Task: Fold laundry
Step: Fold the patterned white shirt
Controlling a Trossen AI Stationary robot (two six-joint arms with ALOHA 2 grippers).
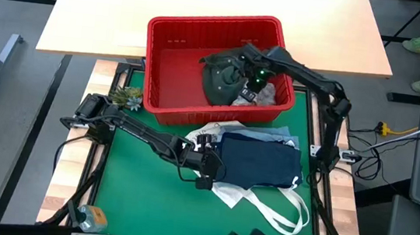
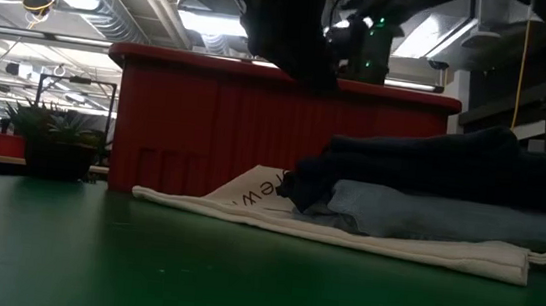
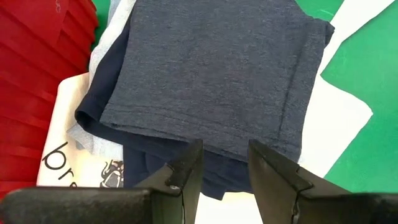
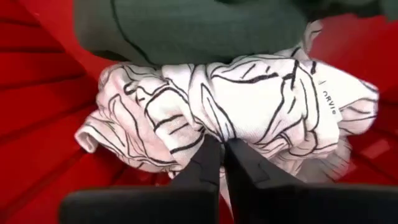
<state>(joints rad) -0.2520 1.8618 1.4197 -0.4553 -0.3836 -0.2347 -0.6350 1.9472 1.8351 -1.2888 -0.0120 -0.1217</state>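
Observation:
The red basket (image 1: 176, 67) stands at the table's far side. In it lie a dark olive garment (image 1: 226, 76) and a white leaf-print garment (image 4: 186, 106). My right gripper (image 4: 222, 154) reaches down into the basket, shut on the white one. In front of the basket a folded navy garment (image 1: 258, 162) lies on light blue denim (image 2: 418, 212). My left gripper (image 3: 225, 158) stands open at the navy stack's left edge, with nothing between its fingers. My right gripper pinches a bunched fold of the white leaf-print garment (image 4: 211, 127) between its two fingers, coming from above and pointing down. The cloth bulges out on both sides of the fingertips. The olive garment (image 4: 186, 25) lies against its left side. Whether it is clear of the basket floor I cannot tell.
A white tote bag (image 1: 264, 201) lies under the folded stack, its handles trailing toward the near right. A small potted plant (image 1: 124, 97) stands left of the basket. Bare green mat (image 1: 139, 196) lies at the near left.

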